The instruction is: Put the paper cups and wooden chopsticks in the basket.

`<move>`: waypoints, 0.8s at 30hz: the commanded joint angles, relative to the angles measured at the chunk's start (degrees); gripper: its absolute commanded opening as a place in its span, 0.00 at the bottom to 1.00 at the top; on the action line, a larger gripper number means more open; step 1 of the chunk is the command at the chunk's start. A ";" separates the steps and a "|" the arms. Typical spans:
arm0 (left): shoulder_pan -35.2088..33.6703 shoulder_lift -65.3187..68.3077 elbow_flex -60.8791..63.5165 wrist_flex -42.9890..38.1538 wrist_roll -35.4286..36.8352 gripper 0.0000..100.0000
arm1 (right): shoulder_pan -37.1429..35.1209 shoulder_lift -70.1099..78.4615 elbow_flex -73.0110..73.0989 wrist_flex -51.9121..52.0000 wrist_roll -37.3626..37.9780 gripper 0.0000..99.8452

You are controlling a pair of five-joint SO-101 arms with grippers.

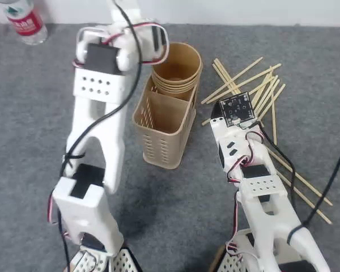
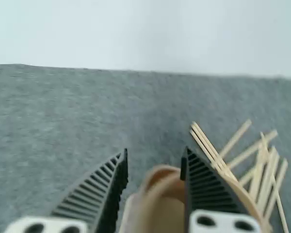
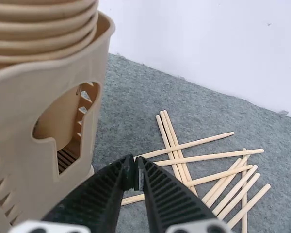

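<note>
- Between the two black fingers of the left pincer (image 2: 155, 170), which stand apart, shows the rounded rim of the paper cups (image 2: 160, 191). Whether either finger touches the rim I cannot tell.
- Under that pincer the cups sit nested as a stack in the far end compartment of the basket (image 1: 161, 133), which stands upright on the grey mat (image 1: 34, 113).
- Off to the side of the left pincer, toward the right arm, the wooden chopsticks (image 3: 211, 158) lie scattered flat on the mat, outside the basket.
- Low over the mat, the right pincer (image 3: 136, 171) has its fingers closed tip to tip, with nothing seen between them.
- Just ahead of its tips lie the nearest chopsticks, and the basket's wall stands close beside it.
- Well away from both pincers, a plastic bottle (image 1: 24, 20) with a red label is at the mat's far edge.
</note>
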 commanded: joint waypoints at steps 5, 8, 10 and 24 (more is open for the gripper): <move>6.07 0.53 0.48 1.14 -10.64 0.18 | -0.04 -1.80 -0.70 -1.36 0.70 0.01; 5.36 1.23 3.82 -0.53 -10.64 0.18 | -0.04 -1.80 -0.70 -1.36 0.70 0.01; 4.66 2.11 6.37 -1.23 -10.64 0.18 | -0.04 -1.80 -0.70 -1.36 0.70 0.01; 4.75 7.65 15.08 -2.55 -10.73 0.18 | -0.04 -1.80 -0.70 -1.36 0.70 0.01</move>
